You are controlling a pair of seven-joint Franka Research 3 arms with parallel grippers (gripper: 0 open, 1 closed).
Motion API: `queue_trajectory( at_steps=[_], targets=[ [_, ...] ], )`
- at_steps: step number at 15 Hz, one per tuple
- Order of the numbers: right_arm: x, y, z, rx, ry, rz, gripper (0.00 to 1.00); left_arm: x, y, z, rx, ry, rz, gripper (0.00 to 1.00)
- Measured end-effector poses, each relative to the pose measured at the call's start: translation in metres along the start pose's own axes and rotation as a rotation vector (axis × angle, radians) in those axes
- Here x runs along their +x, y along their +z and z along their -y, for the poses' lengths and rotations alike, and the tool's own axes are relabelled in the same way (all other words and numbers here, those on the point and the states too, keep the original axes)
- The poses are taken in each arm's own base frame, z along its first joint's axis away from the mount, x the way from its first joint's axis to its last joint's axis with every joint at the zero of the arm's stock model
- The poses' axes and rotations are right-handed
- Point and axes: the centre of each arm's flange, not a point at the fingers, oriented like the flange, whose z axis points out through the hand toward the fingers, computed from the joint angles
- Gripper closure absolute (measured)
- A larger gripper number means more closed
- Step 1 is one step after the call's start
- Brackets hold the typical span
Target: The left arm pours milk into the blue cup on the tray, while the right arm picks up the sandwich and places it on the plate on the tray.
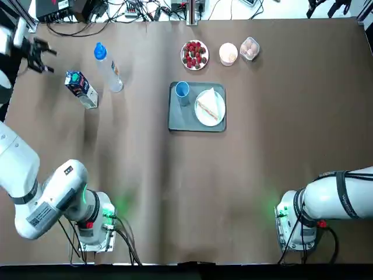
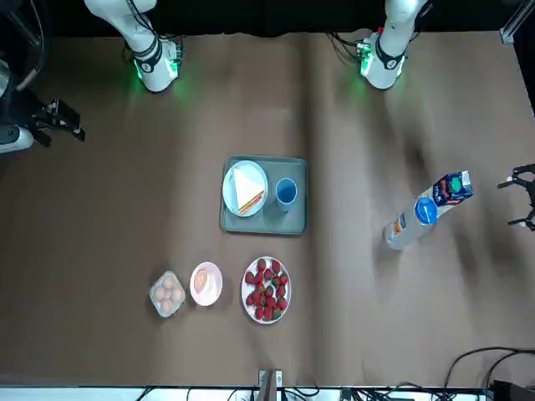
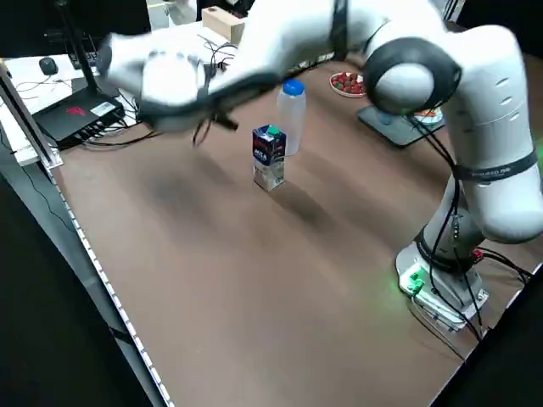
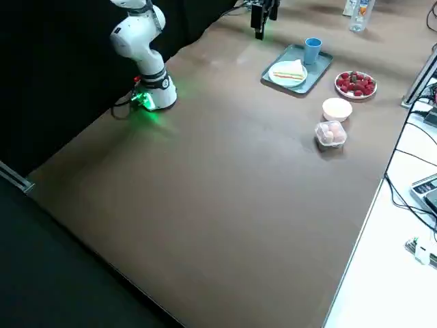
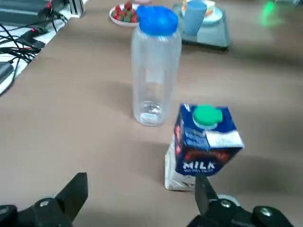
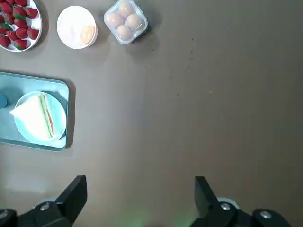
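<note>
You see a large table (image 1: 175, 192) covered with a brown, matte surface that fills almost every view. At its far edge, in the top view, you find a white strip with many black cables (image 1: 125, 10) and a dark device (image 1: 55, 8). In the left side view, a black box with a red mark (image 3: 81, 116) lies on a white side surface, next to a computer mouse (image 3: 48, 65) and a cardboard box (image 3: 225, 20). Beyond the table on that side, the room is dark. In the right side view, a white bench (image 4: 403, 225) runs along the table edge, and a metal post (image 4: 420, 78) stands there. Green light glows on the table.
</note>
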Motion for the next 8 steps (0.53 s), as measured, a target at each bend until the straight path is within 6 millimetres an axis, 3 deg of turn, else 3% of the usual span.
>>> queue_trajectory(
  at_steps=[3,6,8],
  targets=[
    [0.000,0.000,-0.002,0.000,0.005,0.001,0.00,0.104,0.000,0.014,-0.041,0.002,0.173,0.00],
    [-0.001,0.000,-0.010,0.000,0.019,0.001,0.00,0.199,0.041,0.024,-0.094,-0.044,0.327,0.00],
    [-0.001,-0.001,-0.013,0.000,0.024,0.001,0.00,0.251,0.076,0.027,-0.104,-0.092,0.423,0.00]
  ],
)
